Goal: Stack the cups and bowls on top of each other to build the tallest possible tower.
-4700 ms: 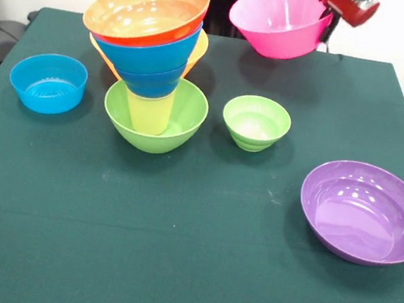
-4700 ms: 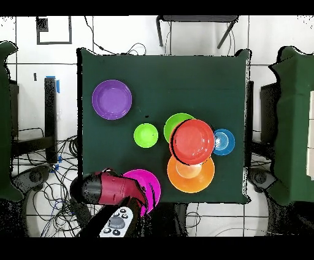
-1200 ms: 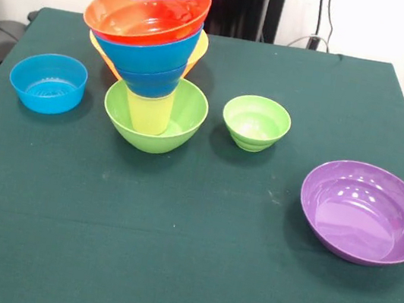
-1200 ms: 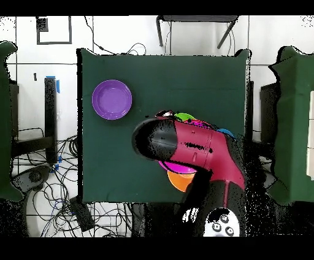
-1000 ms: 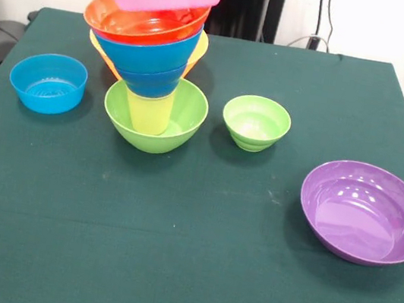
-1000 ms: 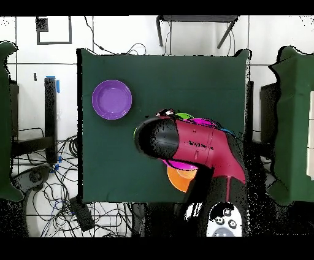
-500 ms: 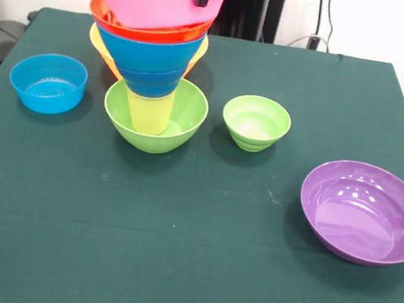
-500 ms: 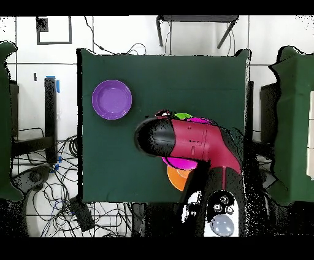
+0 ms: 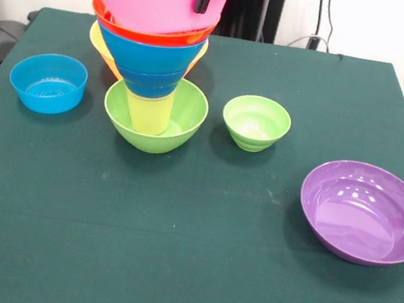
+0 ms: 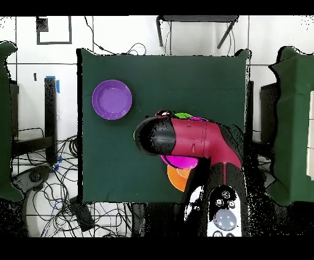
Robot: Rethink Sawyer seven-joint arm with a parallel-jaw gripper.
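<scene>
A square table covered in dark green cloth (image 9: 193, 258) carries five pieces of glossy plastic tableware directly on its surface. A small light-blue round bowl (image 9: 47, 82) sits near one side edge; a large lime-green bowl (image 9: 156, 113) stands beside it, serving as the base of a multicoloured column of stacked bowls (image 9: 151, 43). A small lime-green bowl (image 9: 256, 123) rests just beside the large one. Behind the column, a wide orange bowl (image 9: 103, 50) peeks out. A broad shallow purple bowl (image 9: 365, 213) lies well apart, toward the opposite side.
</scene>
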